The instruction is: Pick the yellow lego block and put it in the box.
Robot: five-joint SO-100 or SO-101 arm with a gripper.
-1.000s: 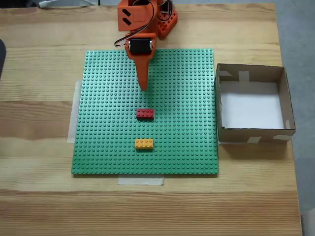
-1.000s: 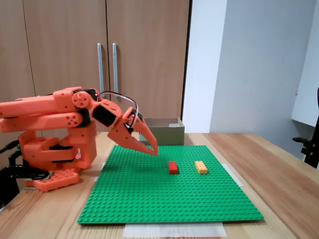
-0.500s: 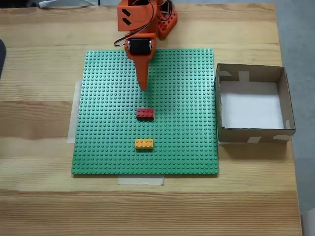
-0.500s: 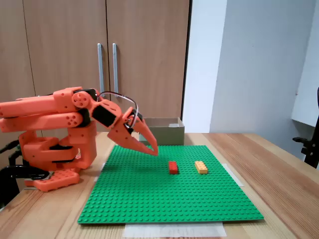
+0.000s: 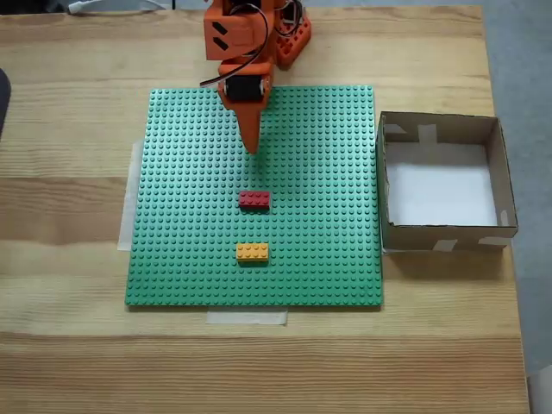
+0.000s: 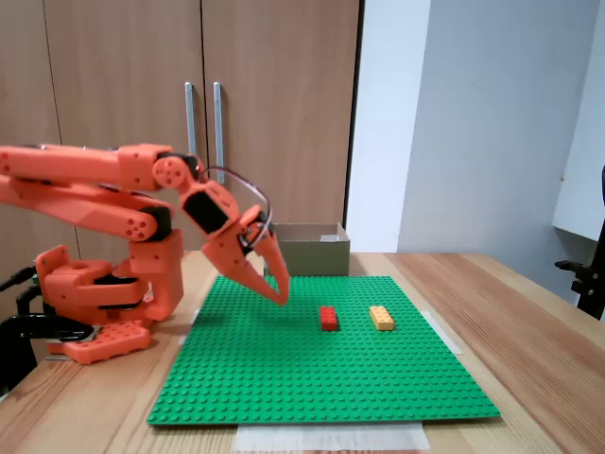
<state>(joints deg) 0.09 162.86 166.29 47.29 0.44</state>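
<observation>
Nothing is done yet: the hand (image 5: 251, 148) is hovering clenched and empty, the yellow lego block (image 5: 252, 252) lying untouched, the box (image 5: 444, 235) waiting.

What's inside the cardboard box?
The box holds nothing in the top-down fixed view, just its white bottom. A strip of floor beside the near wall is hidden. The yellow lego block sits on the green baseplate.

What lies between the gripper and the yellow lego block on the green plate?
The dark red brick lies between the gripper and the yellow lego block, all roughly in one line on the green baseplate in both fixed views.
</observation>
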